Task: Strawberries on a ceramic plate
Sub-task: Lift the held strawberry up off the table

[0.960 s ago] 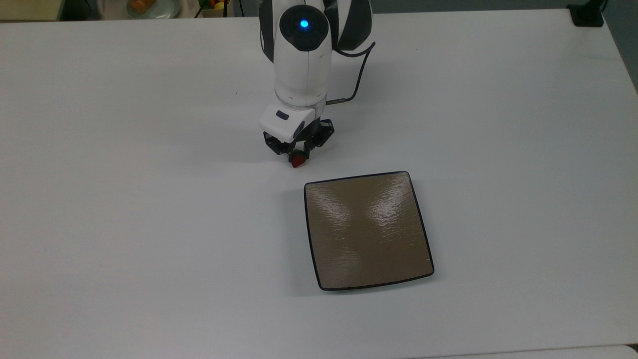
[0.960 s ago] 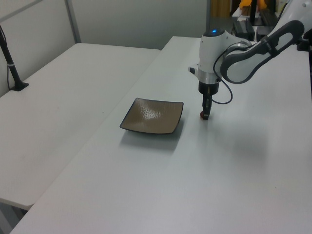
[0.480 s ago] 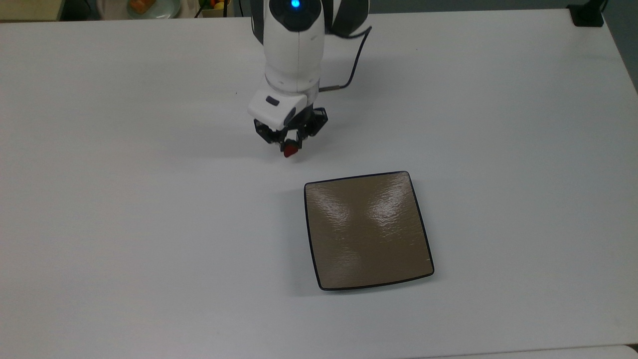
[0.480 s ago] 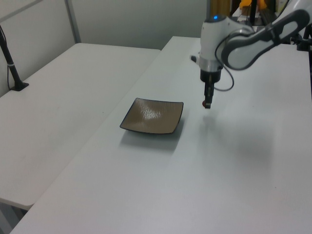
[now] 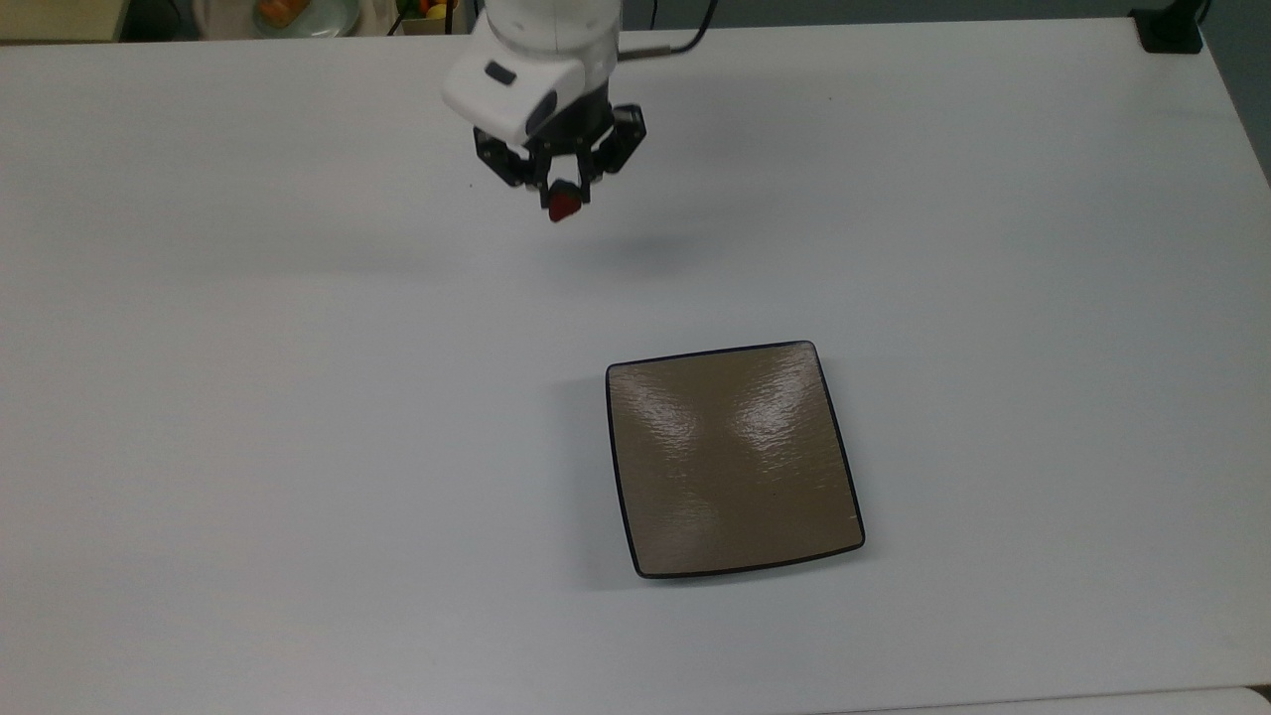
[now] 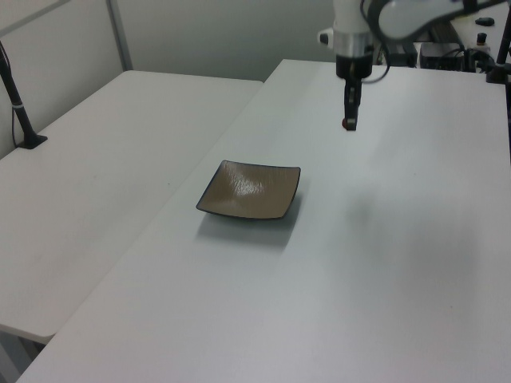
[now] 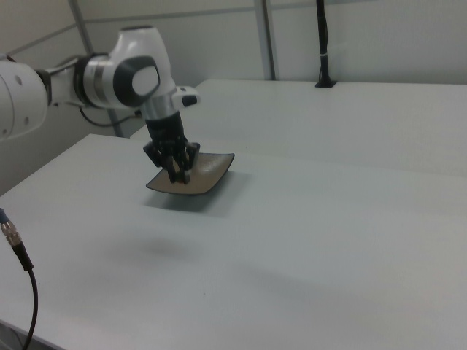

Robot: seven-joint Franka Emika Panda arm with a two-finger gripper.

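Upper middle of the top view: gripper [image 5: 562, 202] raised above the table [image 5: 248, 397], fingers pinched tight on the strawberry [image 5: 564, 207]. Lower right of centre, well apart: bare plate [image 5: 733, 459].

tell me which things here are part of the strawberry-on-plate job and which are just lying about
Part of the job:
- strawberry, held in the gripper above the table
- ceramic plate, nothing on it

Just lying about:
- black post on the neighbouring table
- loose cable at the right view's left edge
- dish of food beyond the table's far edge
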